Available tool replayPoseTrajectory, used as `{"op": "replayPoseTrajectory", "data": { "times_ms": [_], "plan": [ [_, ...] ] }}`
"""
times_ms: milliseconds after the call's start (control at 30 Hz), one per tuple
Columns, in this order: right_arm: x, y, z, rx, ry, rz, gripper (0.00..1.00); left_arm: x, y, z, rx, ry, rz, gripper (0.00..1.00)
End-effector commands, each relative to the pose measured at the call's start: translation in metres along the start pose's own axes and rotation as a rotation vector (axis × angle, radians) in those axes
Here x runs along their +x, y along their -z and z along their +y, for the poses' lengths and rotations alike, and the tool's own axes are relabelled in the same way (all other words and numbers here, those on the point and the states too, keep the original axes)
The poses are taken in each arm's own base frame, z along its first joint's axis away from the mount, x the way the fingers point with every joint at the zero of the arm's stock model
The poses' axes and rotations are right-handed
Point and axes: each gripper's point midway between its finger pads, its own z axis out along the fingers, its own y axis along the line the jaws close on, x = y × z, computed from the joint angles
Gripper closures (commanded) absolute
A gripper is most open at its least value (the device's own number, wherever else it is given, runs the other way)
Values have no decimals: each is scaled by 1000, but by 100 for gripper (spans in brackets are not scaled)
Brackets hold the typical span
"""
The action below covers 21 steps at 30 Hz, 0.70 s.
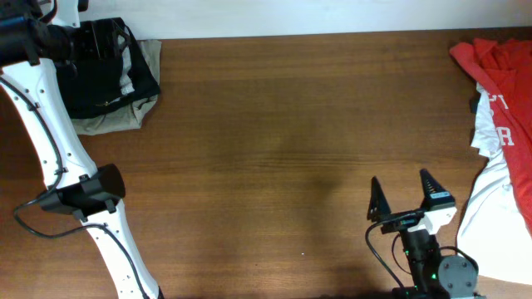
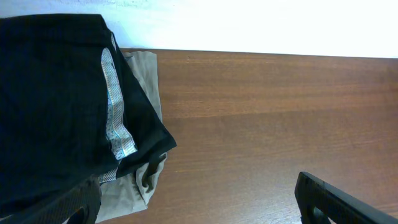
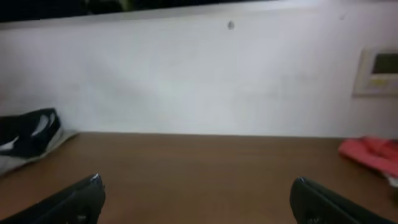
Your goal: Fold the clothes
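Two pairs of shorts lie stacked. The black shorts (image 2: 56,93) are on top, folded into a compact bundle with the pale waistband (image 2: 115,106) turned outward. The khaki shorts (image 2: 144,81) lie beneath them, showing only as a fringe along the black pair's edges. The stack sits at the far left corner of the table (image 1: 266,124). It reads as a finished fold, not a pile waiting to be worked, since it lies fairly flat and squared.

The left gripper (image 2: 198,183) hovers well above the black shorts with its jaws spread wide, one finger above the cloth and the other out over bare wood beside it. It holds nothing. The left arm is idle, holding still above the folded stack.

Well apart from the black shorts, across the width of the table, a red shirt (image 1: 499,58) and a white shirt (image 1: 499,199) lie crumpled and touching. The right gripper (image 1: 400,178) is near those shirts, far from the black shorts, with its jaws wide and empty. It is moving, likely to begin work on the shirts.
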Motion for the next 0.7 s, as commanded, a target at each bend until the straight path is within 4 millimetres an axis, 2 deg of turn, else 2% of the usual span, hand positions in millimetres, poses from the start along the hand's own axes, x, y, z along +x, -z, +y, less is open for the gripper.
{"op": "replayPoseTrajectory", "data": {
  "times_ms": [0, 100, 200, 333, 433, 533, 667],
  "plan": [
    [-3, -1, -7, 39, 16, -66, 1, 2, -3, 0, 14, 14, 7, 1],
    [-5, -2, -6, 32, 20, -114, 1, 2, -3, 0, 13, 15, 6, 1],
    [5, -4, -6, 27, 20, -118, 1, 2, -3, 0, 13, 15, 6, 1],
    [9, -4, -9, 41, 21, -102, 1, 2, -3, 0, 13, 15, 6, 1],
    [38, -5, -11, 49, 13, 18, 1, 2, -3, 0, 13, 15, 6, 1],
    [81, 0, -15, 69, -2, 192, 1, 2, -3, 0, 13, 15, 6, 1],
    [80, -1, -15, 69, -2, 187, 1, 2, -3, 0, 13, 15, 6, 1]
  ]
}}
